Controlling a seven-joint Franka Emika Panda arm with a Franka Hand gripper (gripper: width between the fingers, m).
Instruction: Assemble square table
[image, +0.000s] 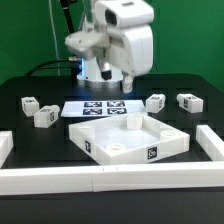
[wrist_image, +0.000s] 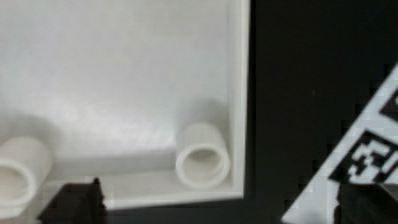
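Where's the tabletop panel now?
Exterior view: the tabletop panel lies front and centre, just in front of the marker board, with two legs off to either side.

The thin flat white tagged marker board (image: 105, 108) lies on the black table (image: 60, 90) near the gripper (wrist_image: 75, 203), with long white border bars (image: 50, 178) well apart from it.

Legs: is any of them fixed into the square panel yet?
No, all four legs lie loose on the black table, two either side of the panel.
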